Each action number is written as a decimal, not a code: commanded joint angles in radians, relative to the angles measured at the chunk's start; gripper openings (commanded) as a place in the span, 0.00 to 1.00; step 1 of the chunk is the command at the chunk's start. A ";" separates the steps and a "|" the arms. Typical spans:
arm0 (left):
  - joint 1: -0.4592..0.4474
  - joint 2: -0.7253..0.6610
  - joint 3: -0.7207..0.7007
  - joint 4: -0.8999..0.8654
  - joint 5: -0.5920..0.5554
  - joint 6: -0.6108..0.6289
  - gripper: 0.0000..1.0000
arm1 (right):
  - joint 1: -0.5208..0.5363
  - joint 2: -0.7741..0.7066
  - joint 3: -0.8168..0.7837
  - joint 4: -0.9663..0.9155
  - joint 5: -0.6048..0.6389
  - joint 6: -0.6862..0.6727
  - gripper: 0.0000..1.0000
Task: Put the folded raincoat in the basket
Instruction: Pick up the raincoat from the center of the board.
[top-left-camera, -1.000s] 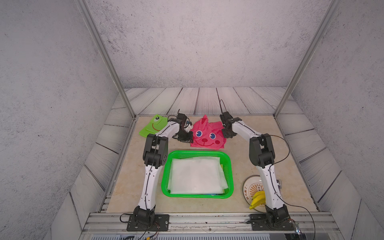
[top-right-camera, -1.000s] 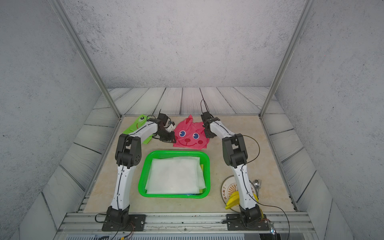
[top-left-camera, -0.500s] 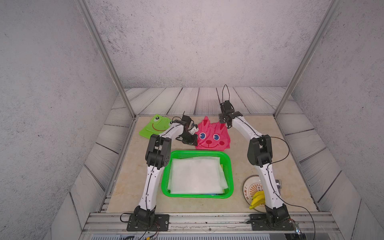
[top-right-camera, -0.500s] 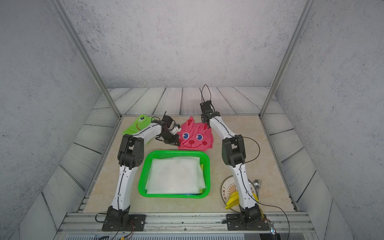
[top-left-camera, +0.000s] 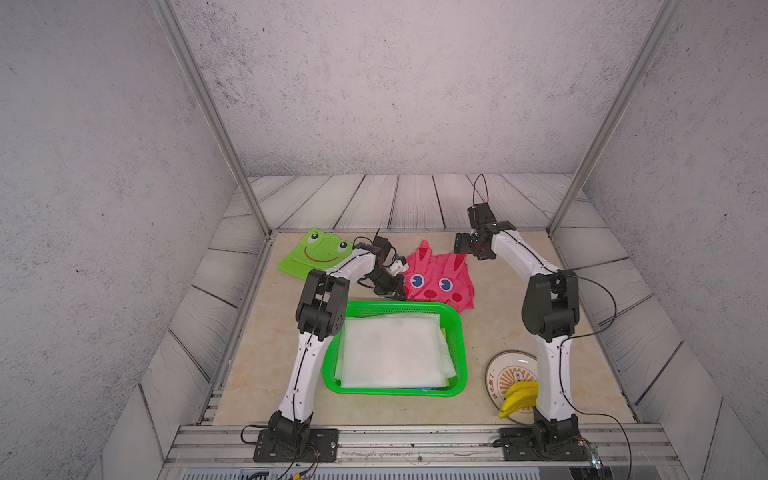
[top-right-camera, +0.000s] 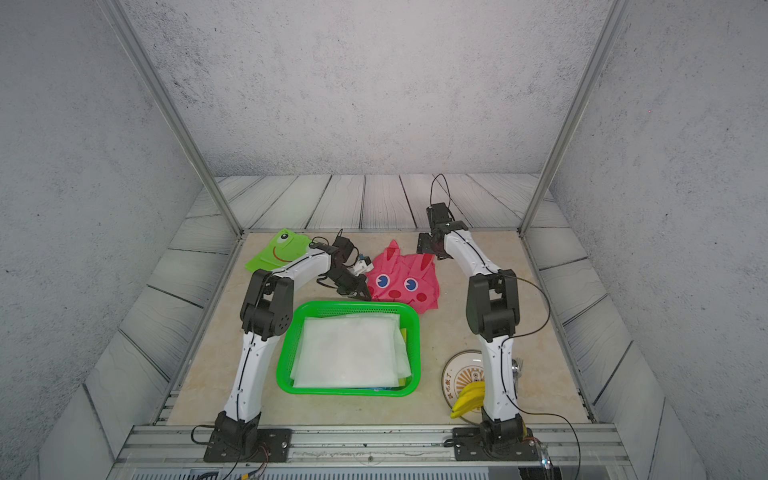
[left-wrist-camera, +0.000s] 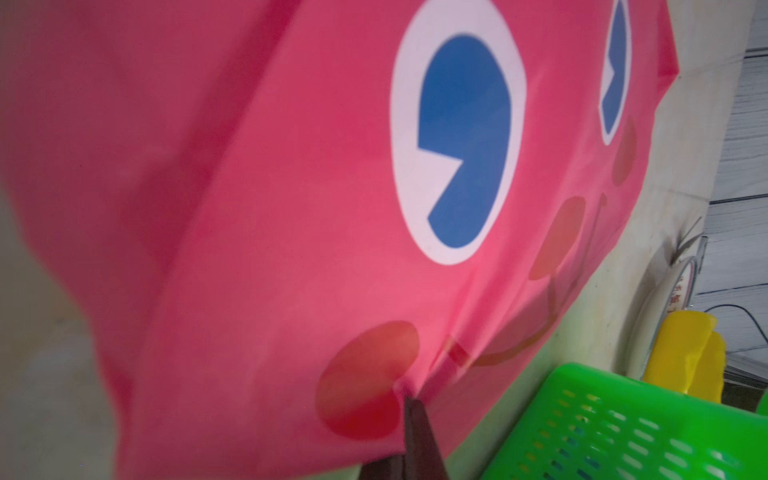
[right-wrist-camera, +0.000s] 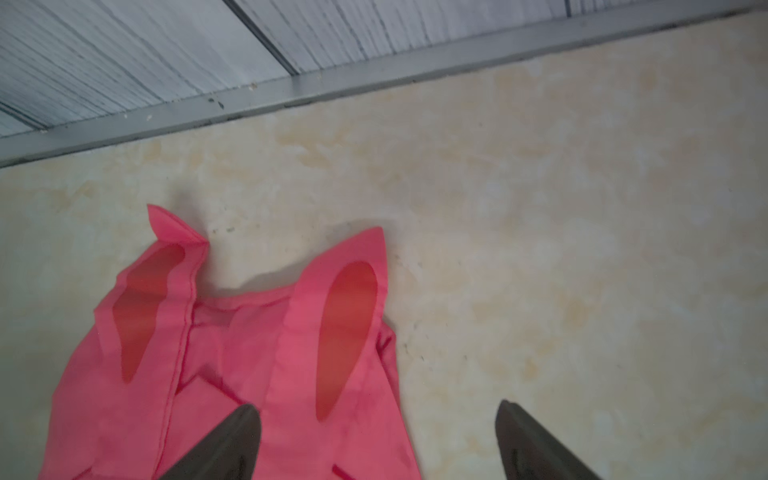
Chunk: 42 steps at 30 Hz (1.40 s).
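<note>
Pink raincoat (top-left-camera: 436, 286) pinched in left gripper (left-wrist-camera: 409, 405), right gripper (right-wrist-camera: 377, 409) spread

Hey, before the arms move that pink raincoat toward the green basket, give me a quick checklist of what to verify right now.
1. Grip: ok, left gripper shut on the pink raincoat, at its near edge.
2. Other arm free: ok, right gripper has jaws open, holding nothing.
3. Raincoat lifted: not ok, it lies on the table.
4. Room in basket: ok, white sheets lie flat and low inside.
5. Path: ok, nothing between raincoat and basket.
6. Single-edge grip keeps the fold: cannot tell.
</note>
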 joint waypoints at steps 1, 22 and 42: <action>-0.005 -0.018 -0.007 -0.009 0.083 -0.029 0.00 | 0.001 -0.121 -0.157 -0.110 -0.097 0.069 0.90; -0.013 -0.023 -0.018 -0.004 0.025 -0.027 0.52 | -0.039 -0.087 -0.443 -0.014 -0.281 0.010 0.70; -0.006 -0.114 0.020 -0.077 -0.070 0.126 0.71 | -0.044 -0.149 -0.365 0.015 -0.596 0.137 0.00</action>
